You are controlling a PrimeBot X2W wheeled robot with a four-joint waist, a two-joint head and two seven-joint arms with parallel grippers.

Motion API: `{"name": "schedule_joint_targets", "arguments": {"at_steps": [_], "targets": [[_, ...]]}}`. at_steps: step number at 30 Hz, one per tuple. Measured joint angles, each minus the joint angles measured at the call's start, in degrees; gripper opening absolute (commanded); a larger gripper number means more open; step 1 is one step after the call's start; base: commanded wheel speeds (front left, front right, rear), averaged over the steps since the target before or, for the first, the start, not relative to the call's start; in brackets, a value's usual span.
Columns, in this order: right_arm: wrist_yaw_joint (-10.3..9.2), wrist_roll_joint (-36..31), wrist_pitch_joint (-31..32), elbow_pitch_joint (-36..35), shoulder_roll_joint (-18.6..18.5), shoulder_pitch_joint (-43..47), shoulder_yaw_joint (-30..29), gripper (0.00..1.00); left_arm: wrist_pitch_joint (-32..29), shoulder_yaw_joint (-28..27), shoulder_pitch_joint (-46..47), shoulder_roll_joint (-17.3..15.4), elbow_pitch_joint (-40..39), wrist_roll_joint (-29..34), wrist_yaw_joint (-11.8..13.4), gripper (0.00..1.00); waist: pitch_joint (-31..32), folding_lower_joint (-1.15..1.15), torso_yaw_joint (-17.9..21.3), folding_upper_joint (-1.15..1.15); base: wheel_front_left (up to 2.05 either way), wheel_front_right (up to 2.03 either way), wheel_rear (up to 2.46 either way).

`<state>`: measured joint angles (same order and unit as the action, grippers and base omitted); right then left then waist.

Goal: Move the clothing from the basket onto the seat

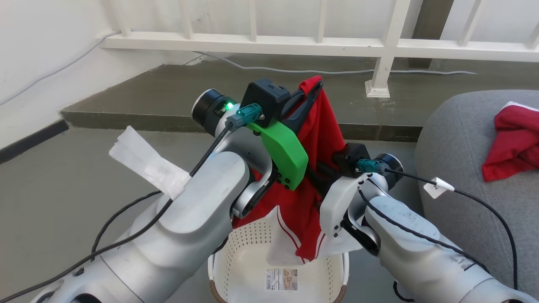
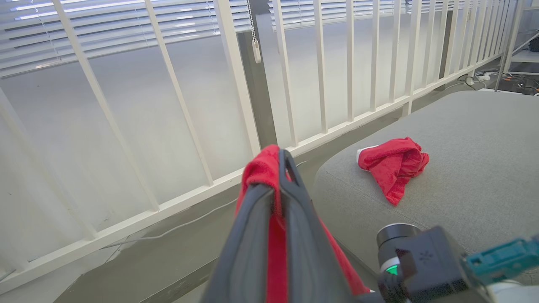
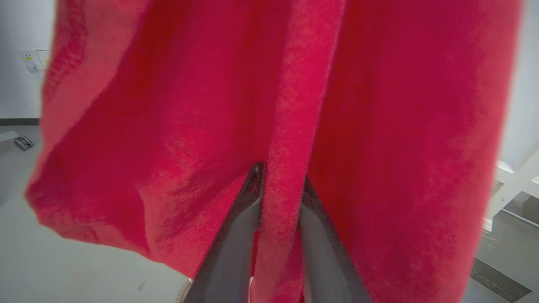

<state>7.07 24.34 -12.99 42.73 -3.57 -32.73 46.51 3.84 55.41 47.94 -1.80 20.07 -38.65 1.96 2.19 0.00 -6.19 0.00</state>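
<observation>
Spotter: Across the back, the white railing [image 1: 252,42] with bare floor in front of it. Your left gripper [image 1: 313,90] is up high, fingers pressed together on the top edge of the jersey [image 1: 322,139]. In its wrist view, red cloth sits sandwiched between them and folds over the tip.

Logger: Noted. That height is why the jersey hangs full length: it gets the cloth up out of the basket [image 1: 244,248]. The white-striped hem dangles over the basket's far side, near centre; I can't tell whether it clears the rim. The label sticker [image 1: 281,280] on the basket floor lies uncovered.

Spotter: Right of that and lower, your right gripper [image 3: 281,181] pinches a vertical fold partway down the jersey, one finger on each side. Likely a second hold, to stop the cloth swinging.

Logger: Far right is the seat [image 1: 454,139], with the plain red garment [image 1: 511,139] lying crumpled on it, well apart from the jersey. Judgement: one piece is delivered, and this one is lifted but not yet carried across. You'd want both arms travelling right together with the hem above the seat's near edge, or it may snag on the basket rim or drag
</observation>
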Motion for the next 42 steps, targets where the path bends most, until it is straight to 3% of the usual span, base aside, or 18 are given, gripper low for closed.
{"name": "schedule_joint_targets", "arguments": {"at_steps": [6,22,24,25,26,42], "targets": [[0.00,0.94,-0.36,0.82,0.04,-1.40,2.15,0.00,0.77,-1.94,-0.01,-0.11,3.33,0.00,2.14,0.00,-0.13,0.00,1.20,0.00,0.00,0.00,0.00],[0.01,1.43,-0.92,3.08,-0.69,-5.08,-2.25,0.00,4.41,-5.15,-4.48,-1.36,7.51,-2.05,2.97,0.00,-1.05,0.00,7.86,0.00,0.00,0.00,0.00],[0.01,1.45,-0.92,2.92,-1.45,-5.75,-2.77,0.00,4.90,-5.23,-5.14,-1.35,7.87,-2.46,3.03,0.65,-1.19,0.00,8.55,0.00,0.00,0.00,0.00],[0.01,1.45,-0.92,2.82,-1.92,-6.09,-3.02,0.00,5.33,-5.26,-5.43,-1.35,8.16,-2.46,3.03,0.93,-1.27,0.00,8.86,0.00,0.00,0.00,0.00],[0.01,1.45,-0.92,2.74,-2.25,-6.46,-3.22,0.00,5.56,-5.39,-5.79,-1.37,8.51,-2.50,3.04,1.00,-1.34,0.00,9.16,0.00,0.00,0.00,0.00],[-0.01,1.46,-1.33,1.13,-7.17,-9.66,-6.46,0.00,8.43,-4.50,-9.59,-1.54,8.90,-2.82,1.49,1.00,-2.24,0.00,13.10,0.00,0.00,0.00,0.00]]}}
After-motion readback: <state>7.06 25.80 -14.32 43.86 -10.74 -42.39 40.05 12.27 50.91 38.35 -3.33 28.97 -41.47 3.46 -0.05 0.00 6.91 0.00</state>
